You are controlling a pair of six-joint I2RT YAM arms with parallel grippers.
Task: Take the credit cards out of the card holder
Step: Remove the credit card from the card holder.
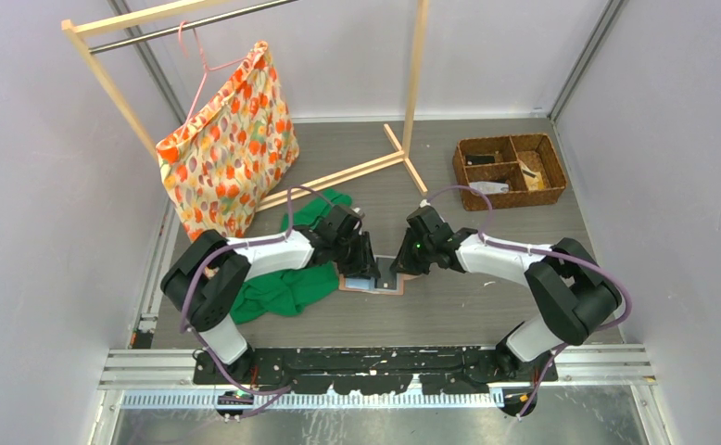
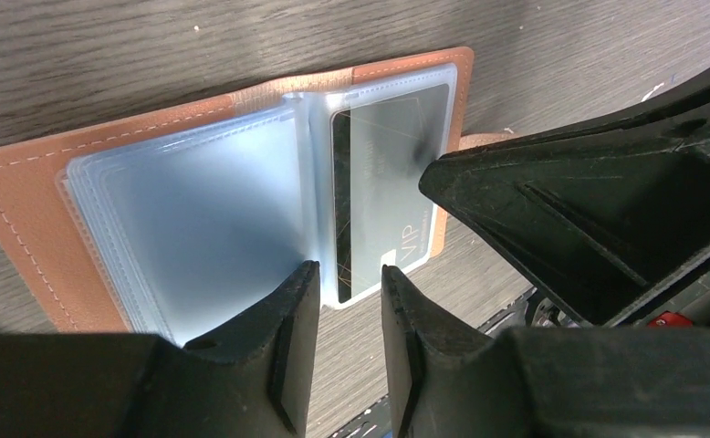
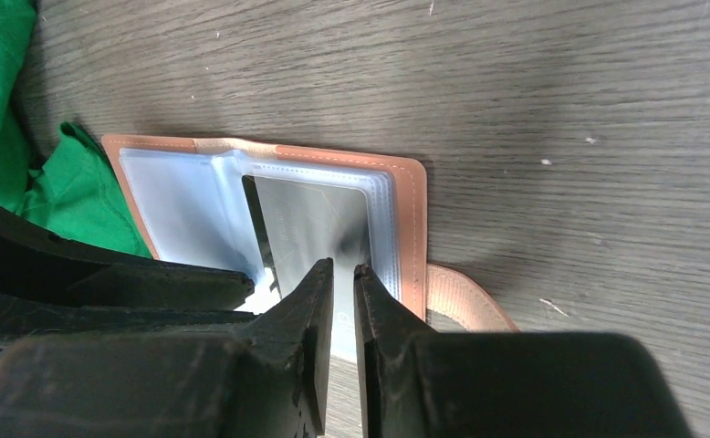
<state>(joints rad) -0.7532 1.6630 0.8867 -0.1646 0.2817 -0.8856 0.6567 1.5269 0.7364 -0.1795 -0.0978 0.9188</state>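
The salmon-pink card holder [image 1: 389, 288] lies open on the table between both grippers, its clear sleeves facing up. In the left wrist view its cover [image 2: 23, 210] frames the sleeves, and a grey card [image 2: 383, 182] marked VIP sits in the right-hand sleeve. My left gripper [image 2: 349, 266] is slightly open and empty at the near edge of the sleeves. My right gripper [image 3: 344, 265] is nearly shut, with its tips on the card [image 3: 319, 219] near the snap tab [image 3: 465, 297]. Its finger [image 2: 561, 201] touches the card's outer edge.
A green cloth [image 1: 283, 287] lies under my left arm, touching the holder's left side [image 3: 68, 192]. A brown wicker basket [image 1: 510, 171] stands at the back right. A patterned bag [image 1: 232, 139] hangs on a wooden rack [image 1: 412, 93] at the back left.
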